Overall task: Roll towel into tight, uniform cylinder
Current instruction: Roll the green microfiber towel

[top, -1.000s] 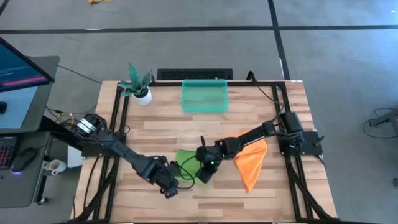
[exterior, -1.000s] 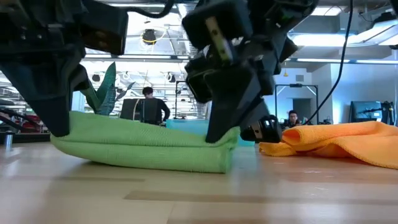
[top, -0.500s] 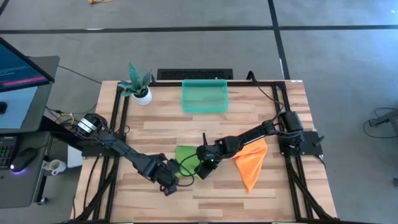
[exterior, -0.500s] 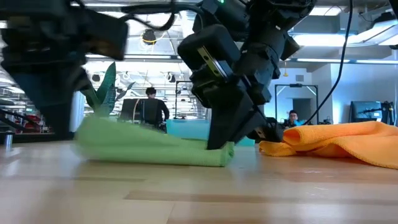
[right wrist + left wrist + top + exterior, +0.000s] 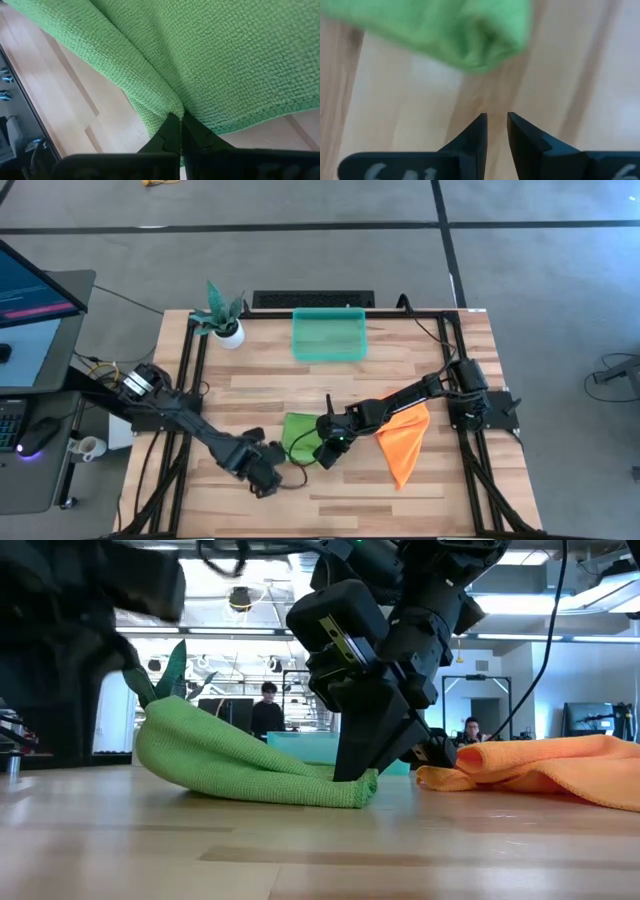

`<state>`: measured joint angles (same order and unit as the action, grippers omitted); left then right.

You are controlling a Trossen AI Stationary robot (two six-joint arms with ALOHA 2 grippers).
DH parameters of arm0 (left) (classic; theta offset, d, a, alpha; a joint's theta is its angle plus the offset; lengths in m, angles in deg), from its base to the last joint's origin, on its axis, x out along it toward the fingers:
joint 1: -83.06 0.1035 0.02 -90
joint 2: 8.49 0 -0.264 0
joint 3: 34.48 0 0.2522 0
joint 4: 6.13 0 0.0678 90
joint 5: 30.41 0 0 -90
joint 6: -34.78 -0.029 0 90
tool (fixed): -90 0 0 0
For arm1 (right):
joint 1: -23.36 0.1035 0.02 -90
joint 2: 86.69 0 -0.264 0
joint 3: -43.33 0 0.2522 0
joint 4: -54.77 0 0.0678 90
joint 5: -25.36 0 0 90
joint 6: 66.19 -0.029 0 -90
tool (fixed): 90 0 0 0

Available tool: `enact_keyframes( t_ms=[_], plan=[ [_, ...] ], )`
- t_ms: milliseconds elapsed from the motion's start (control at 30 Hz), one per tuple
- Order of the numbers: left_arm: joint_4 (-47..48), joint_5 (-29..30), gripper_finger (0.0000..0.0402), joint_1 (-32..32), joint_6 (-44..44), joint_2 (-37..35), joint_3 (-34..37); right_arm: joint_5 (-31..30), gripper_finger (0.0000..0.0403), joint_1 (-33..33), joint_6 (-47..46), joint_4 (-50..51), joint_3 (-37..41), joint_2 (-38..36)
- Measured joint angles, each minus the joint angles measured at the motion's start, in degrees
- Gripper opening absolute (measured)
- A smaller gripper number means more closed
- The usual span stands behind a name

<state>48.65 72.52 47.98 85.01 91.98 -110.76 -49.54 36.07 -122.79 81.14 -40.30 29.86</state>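
A green towel [image 5: 298, 434], folded over into a thick band, lies on the wooden table [image 5: 250, 395]. In the low view its left end [image 5: 175, 735] humps up and its right end [image 5: 350, 792] lies flat on the wood. My right gripper [image 5: 325, 455] is shut on that right end. My left gripper [image 5: 265, 478] hovers near the towel's left end; in the left wrist view its fingers [image 5: 495, 117] stand slightly open over bare wood, with the towel [image 5: 470, 35] just beyond them. My right gripper pinches a fold of the green towel [image 5: 172, 106] between its two fingertips, close to a hemmed edge [image 5: 260, 113] and at the towel's right end [image 5: 362, 782]. The fingers slant down from above. The held end stays on the table.
An orange cloth [image 5: 403, 438] lies crumpled right of the green towel, under my right arm. A teal tray [image 5: 328, 334] and a small potted plant [image 5: 222, 317] stand at the table's far side. Bare wood lies along the near edge [image 5: 330, 510].
My left gripper has come off the towel's left end and drawn slightly away from it. That end, flat a second ago, has risen into a rounded hump. The right end has stayed down under my right gripper.
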Motion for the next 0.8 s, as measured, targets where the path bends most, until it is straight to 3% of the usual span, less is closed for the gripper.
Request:
enact_keyframes(
  t_ms=[233, 433, 800],
  plan=[
    [-8.62, 12.42, 0.0066, -5.9, -9.07, -0.02, -2.96, -0.07, 0.0019, -0.02, 0.07, -0.05, -0.02, 0.02],
    [-12.85, 18.52, 0.0066, -4.75, -12.13, -0.02, -2.96, -0.14, 0.0016, -0.02, 0.98, -0.1, -0.02, 0.07],
    [-18.26, 13.25, 0.0066, -0.33, -15.93, -0.07, 1.94, -0.14, 0.0016, -0.11, 1.55, -0.14, -0.02, 0.1]
  ],
)
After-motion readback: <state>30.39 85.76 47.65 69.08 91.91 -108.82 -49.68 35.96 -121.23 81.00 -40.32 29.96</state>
